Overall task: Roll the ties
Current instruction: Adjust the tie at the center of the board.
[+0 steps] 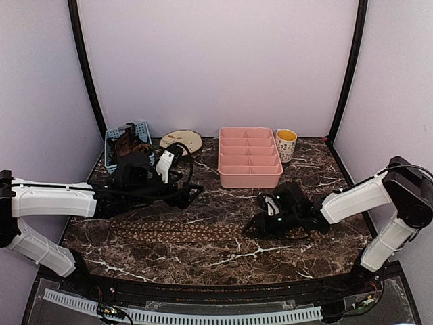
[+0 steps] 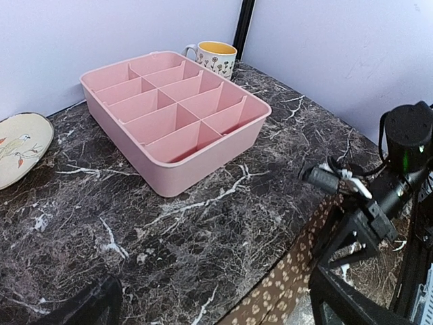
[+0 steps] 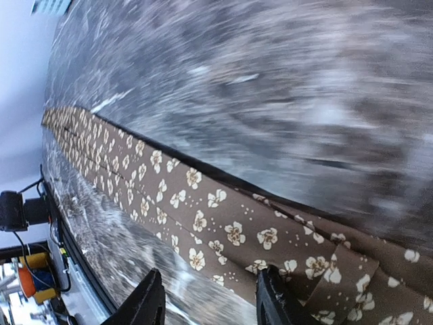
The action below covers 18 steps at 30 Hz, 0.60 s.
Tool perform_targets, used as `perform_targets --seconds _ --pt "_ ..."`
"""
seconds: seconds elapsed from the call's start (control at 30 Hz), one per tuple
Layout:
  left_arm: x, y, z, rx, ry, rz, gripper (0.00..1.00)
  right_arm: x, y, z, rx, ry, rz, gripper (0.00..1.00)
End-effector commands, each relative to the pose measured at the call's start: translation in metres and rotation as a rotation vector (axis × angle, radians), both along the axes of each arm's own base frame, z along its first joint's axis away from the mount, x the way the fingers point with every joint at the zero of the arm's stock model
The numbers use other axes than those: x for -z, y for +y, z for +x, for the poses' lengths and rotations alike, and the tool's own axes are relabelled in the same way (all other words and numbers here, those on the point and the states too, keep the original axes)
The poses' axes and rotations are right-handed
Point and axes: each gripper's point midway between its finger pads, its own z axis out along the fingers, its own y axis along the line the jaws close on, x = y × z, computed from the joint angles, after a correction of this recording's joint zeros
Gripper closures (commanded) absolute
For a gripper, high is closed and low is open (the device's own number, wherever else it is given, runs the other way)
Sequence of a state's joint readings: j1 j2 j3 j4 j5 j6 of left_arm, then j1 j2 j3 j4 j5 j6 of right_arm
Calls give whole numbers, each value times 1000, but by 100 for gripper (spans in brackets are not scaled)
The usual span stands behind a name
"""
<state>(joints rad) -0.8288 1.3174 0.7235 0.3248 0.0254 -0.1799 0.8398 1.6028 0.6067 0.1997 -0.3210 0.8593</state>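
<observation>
On dark marble table, hardly begun: tie flat along the front, small fold at its right end. With right gripper parted over it and left gripper wide open, whole roll left.

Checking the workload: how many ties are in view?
1, the tie stretched flat across the front of the table, its right end at the right gripper. Brown fabric in the blue basket may be more.

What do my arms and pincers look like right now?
The left arm and right arm have white shells with black joints and wrists. A black cable loops by the left wrist. The left pincer and right pincer are black, two-fingered; a green light glows on the right wrist.
</observation>
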Motion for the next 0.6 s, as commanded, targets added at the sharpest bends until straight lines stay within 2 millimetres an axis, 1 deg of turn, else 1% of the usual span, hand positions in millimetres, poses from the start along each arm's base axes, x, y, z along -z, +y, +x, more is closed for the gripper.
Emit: perform_targets --seconds 0.0,0.03,0.07,0.1,0.17,0.2,0.27,0.33,0.37,0.4,0.47,0.57 --pt "7 -6 -3 62 -20 51 1 35 -94 -10 73 97 -191 54" --pt "8 -8 -3 80 -23 72 1 34 -114 -6 102 97 -210 54" --pt "13 -9 -3 101 -18 104 1 29 -130 0 127 83 -228 54" --pt "21 -12 -4 135 0 138 1 22 -143 7 155 64 -239 53" --pt "33 -15 -3 180 23 203 3 -1 -157 24 178 -8 -250 51" --pt "41 -16 -2 194 43 237 5 -13 -157 32 176 -48 -247 50" --pt "57 -19 -1 235 102 298 10 -35 -148 43 140 -110 -215 50" --pt "74 -22 -10 309 156 347 16 -50 -135 48 101 -143 -150 50" --pt "79 -25 -14 344 174 353 18 -56 -128 49 79 -156 -118 50" --pt "83 -28 -17 370 184 354 21 -59 -124 50 65 -161 -103 50" --pt "90 -31 -20 401 196 352 30 -63 -116 51 37 -172 -78 50" --pt "104 -41 -16 410 213 358 38 -65 -102 52 2 -174 -44 51"
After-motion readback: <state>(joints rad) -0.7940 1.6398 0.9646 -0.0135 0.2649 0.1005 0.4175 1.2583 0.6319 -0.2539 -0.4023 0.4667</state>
